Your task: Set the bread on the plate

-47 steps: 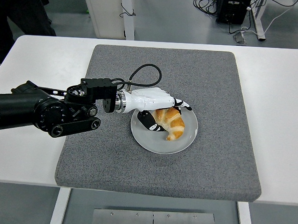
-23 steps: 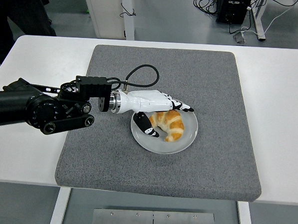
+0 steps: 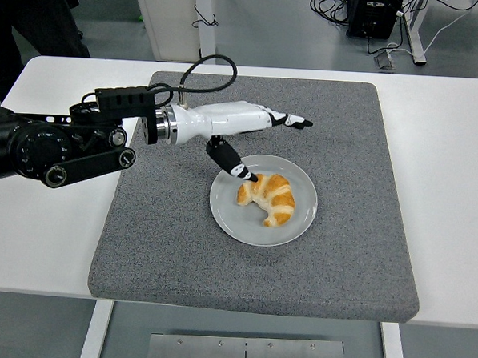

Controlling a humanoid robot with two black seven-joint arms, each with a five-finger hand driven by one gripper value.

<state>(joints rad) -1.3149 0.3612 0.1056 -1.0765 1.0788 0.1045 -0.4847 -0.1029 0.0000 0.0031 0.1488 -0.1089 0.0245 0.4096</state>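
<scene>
Risk: thumb tip is in line with the far-left end of the bread; a dip on the way out could catch the crust and drag or roll it toward the rim of the plate.
Cause: thumb still over the crust, plus a smooth, shallow plate with little to stop a sliding pastry.
Second risk: a bump on the plate itself would shift it over the grey mat, taking the bread along.
Hand: left hand, white shell with black fingertips, spread wide; fingers stretched out to the right, thumb angled down and toward the near side.
Hold: nothing gripped, palm empty.
Contact: thumb tip lines up with the edge of the bread; whether it touches or is clear of it is hard to tell from this height.
Bread: croissant-shaped, lying flat inside the plate, a little right of its middle, curved ends toward the near side.
Plate: on the grey mat, near the centre of the white desk.
Task state: judged done as far as placement goes; only a clean exit left.
Right hand: out of view.
</scene>
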